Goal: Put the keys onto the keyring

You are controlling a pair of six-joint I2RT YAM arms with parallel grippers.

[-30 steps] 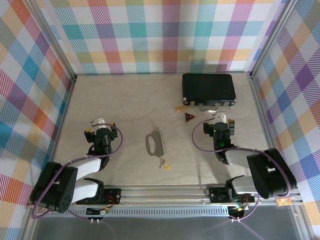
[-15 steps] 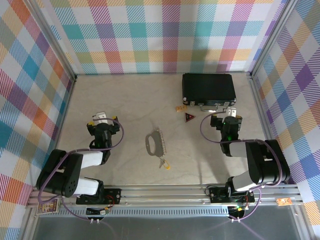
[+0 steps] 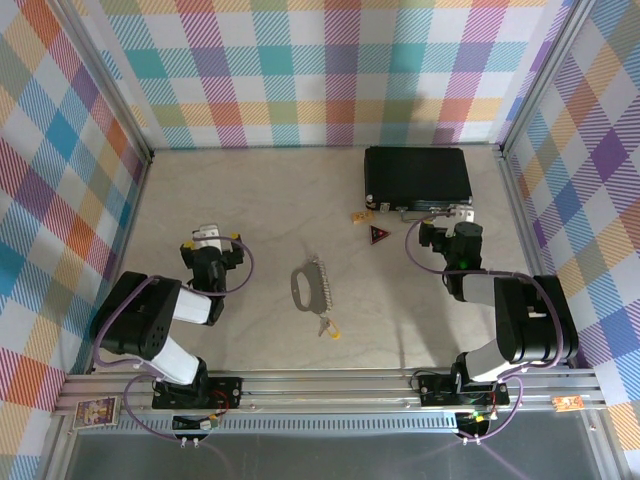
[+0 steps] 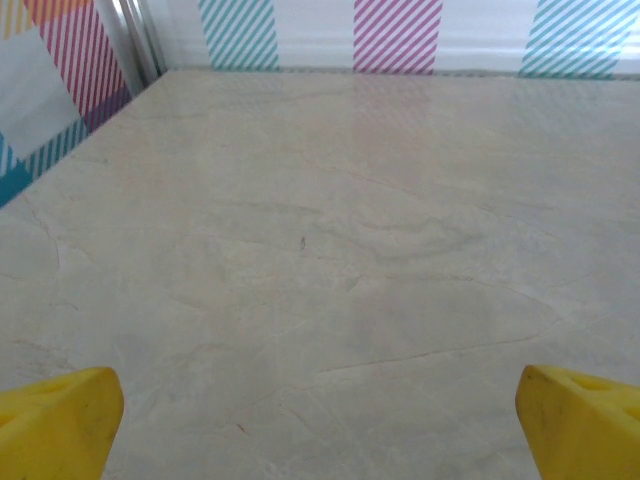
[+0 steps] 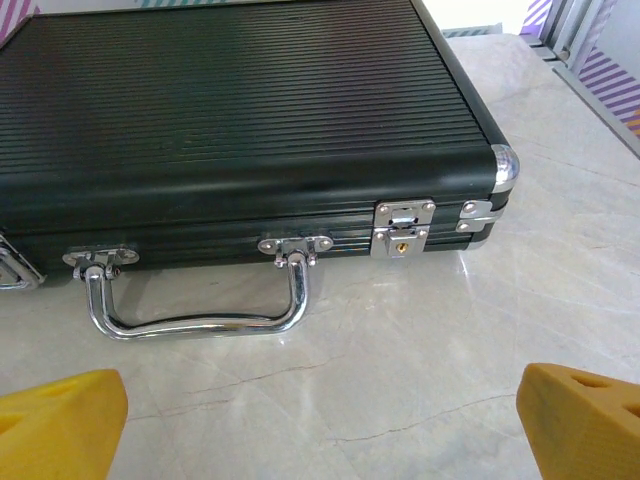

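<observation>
Right claw (image 3: 449,218) nearer black case (image 3: 417,178), left claw (image 3: 206,237) edged forward, both gaping

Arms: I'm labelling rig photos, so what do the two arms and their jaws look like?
The left arm and right arm are black with pale links near the base, each trailing a purple cable. A green light glows on the right one. The jaws have yellow fingertips.

A lab test cell: plaid-cloth walls (image 3: 330,70) on aluminium framing (image 3: 330,385) enclose a marble-look tabletop (image 3: 260,210).
</observation>
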